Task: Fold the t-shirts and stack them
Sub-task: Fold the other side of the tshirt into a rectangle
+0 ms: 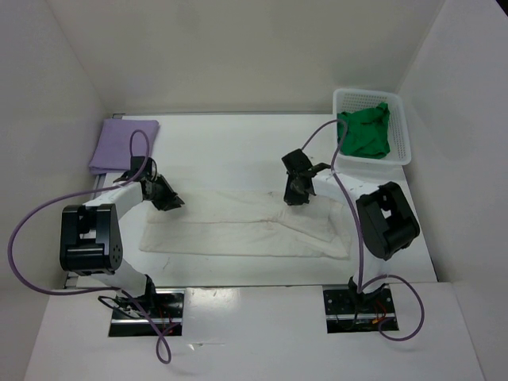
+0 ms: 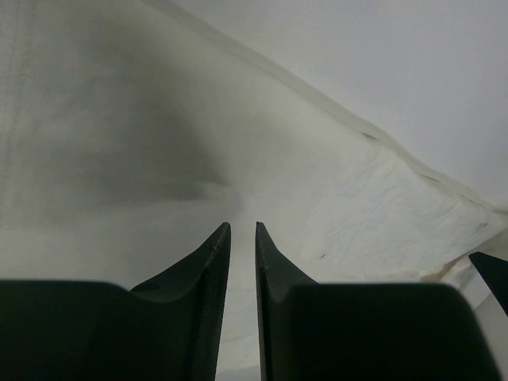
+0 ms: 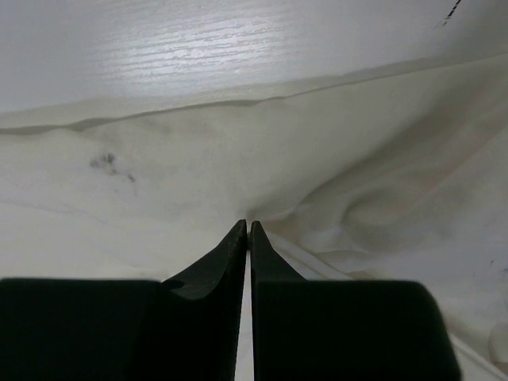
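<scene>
An off-white t-shirt lies spread across the middle of the table, its far edge doubled over. My left gripper sits at the shirt's far left corner. In the left wrist view its jaws stand a narrow gap apart, with pale cloth in that gap. My right gripper is on the far edge toward the right. Its tips pinch the cloth, and wrinkles run out from them. A folded lavender t-shirt lies at the back left. A green t-shirt is bunched in the basket.
A white mesh basket stands at the back right corner by the wall. White walls close in the table on three sides. Bare table top shows just beyond the shirt's far edge.
</scene>
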Action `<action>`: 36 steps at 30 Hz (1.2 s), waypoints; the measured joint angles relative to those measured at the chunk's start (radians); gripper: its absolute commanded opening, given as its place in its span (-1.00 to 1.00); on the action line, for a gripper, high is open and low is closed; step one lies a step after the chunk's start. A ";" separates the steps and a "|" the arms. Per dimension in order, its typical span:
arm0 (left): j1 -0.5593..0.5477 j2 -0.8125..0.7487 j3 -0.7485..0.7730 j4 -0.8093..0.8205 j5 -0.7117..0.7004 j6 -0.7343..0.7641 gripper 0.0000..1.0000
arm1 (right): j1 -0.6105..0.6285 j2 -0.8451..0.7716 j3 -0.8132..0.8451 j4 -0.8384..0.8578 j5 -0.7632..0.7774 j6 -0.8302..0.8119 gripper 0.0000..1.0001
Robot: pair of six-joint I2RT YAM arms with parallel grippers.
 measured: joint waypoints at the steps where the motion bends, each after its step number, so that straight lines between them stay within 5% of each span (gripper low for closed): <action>1: -0.002 0.000 0.000 0.001 0.000 0.000 -0.48 | 0.002 -0.001 0.000 -0.005 -0.003 -0.001 -0.89; 12: -0.008 0.000 0.000 0.010 0.016 -0.003 -0.48 | 0.025 -0.145 -0.055 -0.082 -0.112 -0.002 -1.00; 18: -0.014 0.000 0.000 0.017 0.031 -0.005 -0.48 | 0.134 -0.240 -0.152 -0.110 -0.217 0.041 -0.95; 21: -0.023 0.000 0.001 0.024 0.034 -0.014 -0.48 | 0.190 -0.249 -0.202 -0.106 -0.284 0.096 -0.63; 28: -0.037 0.000 0.018 0.027 0.052 -0.028 -0.48 | 0.222 -0.315 -0.230 -0.114 -0.363 0.163 -0.26; 32: -0.090 -0.001 0.043 0.025 0.051 -0.029 -0.42 | 0.040 -0.441 -0.212 -0.121 -0.371 0.129 -0.88; 36: -0.244 0.015 0.121 0.021 0.042 -0.033 -0.36 | -0.317 -0.539 -0.245 -0.042 -0.346 0.101 -0.98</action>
